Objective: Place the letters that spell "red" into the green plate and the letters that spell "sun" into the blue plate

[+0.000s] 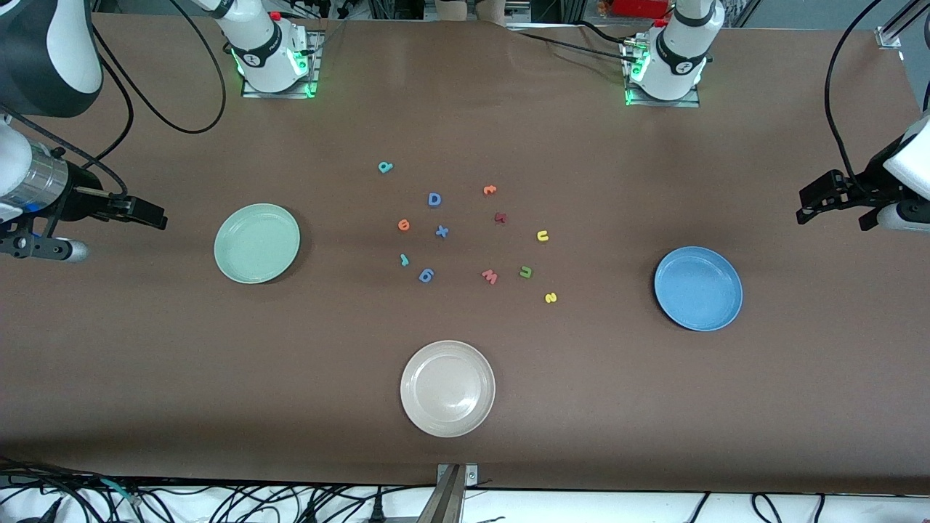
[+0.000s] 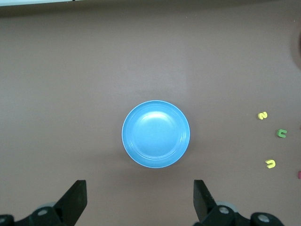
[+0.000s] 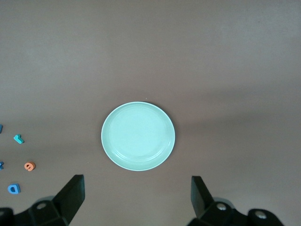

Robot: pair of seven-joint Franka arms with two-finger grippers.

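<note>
1. We see both tools hanging above the worktop with their jaws spread wide and nothing in them. The left tool [image 1: 821, 202] is at the middle height of the front view's edge, at the left arm's end. The right tool [image 1: 142, 212] mirrors it at the right arm's end.
2. The round pale mint-green plate [image 1: 256, 242] lies bare toward the right arm's end. The round medium-blue plate [image 1: 698, 288] lies bare toward the left arm's end. Each shows at the centre of its arm's wrist view.
3. The letters are scattered across the frame's middle, between the plates.
   - For "red", the teal foam "d" [image 1: 385, 167] sits highest in the frame, the orange round foam "e" [image 1: 404, 225] lower, and the thin teal foam "r" [image 1: 404, 260] lower again.
   - For "sun", the yellow foam "u" [image 1: 542, 235] sits highest, the dark green foam "n" [image 1: 525, 272] lower, and the yellow foam "s" [image 1: 551, 298] lowest.
4. We judge these letters nearly weightless, soft and flat, so they may skid or tip when nudged. A straight descent is wise, pinching across the narrow width: the stem of the "d" and "r", the legs of the "u" and "n".
5. Decoys crowd close: the blue capital foam "D" [image 1: 434, 199], the pink foam "w" [image 1: 490, 276] and the whitish-beige round plate [image 1: 447, 388].
</note>
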